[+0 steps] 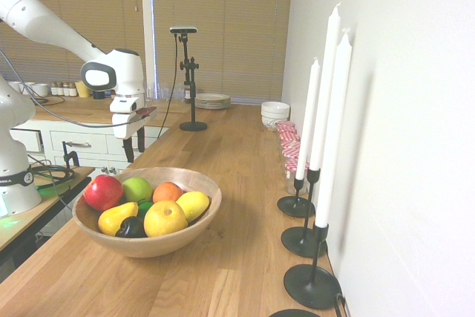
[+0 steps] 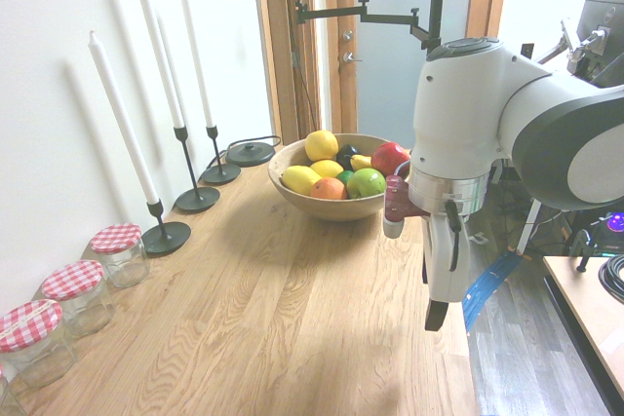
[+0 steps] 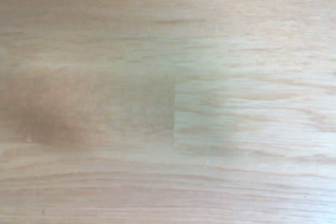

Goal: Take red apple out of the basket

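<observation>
The red apple [image 1: 103,191] sits in the wooden basket [image 1: 190,179] on the rim side nearest the arm, touching the green apple [image 1: 136,188] beside it. The gripper [image 1: 133,151] hangs above the bare wooden counter [image 1: 237,183], apart from the basket, pointing straight down with its fingers spread wide and holding nothing. Three white candles [image 1: 324,109] in black holders stand along the wall on the basket's far side.

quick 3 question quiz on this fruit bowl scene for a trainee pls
1. True or false: the red apple lies in the basket.
2. Which fruit touches the red apple? A) green apple B) lemon C) pear
3. How does the gripper stand?

Key:
1. True.
2. A.
3. Jaws open and empty, pointing down above the wooden counter, beyond the basket.
</observation>
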Available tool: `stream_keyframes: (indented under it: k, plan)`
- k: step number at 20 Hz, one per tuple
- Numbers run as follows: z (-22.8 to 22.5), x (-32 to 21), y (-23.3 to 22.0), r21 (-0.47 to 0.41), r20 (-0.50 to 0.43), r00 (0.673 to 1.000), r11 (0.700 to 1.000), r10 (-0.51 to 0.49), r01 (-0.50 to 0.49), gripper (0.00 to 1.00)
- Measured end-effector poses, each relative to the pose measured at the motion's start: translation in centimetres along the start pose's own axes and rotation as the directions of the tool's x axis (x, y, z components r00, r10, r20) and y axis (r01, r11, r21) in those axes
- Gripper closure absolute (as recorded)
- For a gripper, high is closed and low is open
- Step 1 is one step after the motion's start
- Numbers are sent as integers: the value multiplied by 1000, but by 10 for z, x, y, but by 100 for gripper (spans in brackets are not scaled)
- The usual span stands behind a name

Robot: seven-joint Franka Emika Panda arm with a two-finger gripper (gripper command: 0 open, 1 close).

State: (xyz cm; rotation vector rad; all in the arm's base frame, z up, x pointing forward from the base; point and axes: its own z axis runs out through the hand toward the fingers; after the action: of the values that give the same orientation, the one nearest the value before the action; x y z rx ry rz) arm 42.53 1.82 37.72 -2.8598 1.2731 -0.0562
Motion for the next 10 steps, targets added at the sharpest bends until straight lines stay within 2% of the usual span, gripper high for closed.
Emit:
stream_keyframes:
  k: [4, 10]
  plan:
    - [-5, 3, -2, 7, -8, 1000, 1000, 1, -1, 0]
    - [-70, 64, 11, 74, -55, 994, 993, 94, -90, 0]
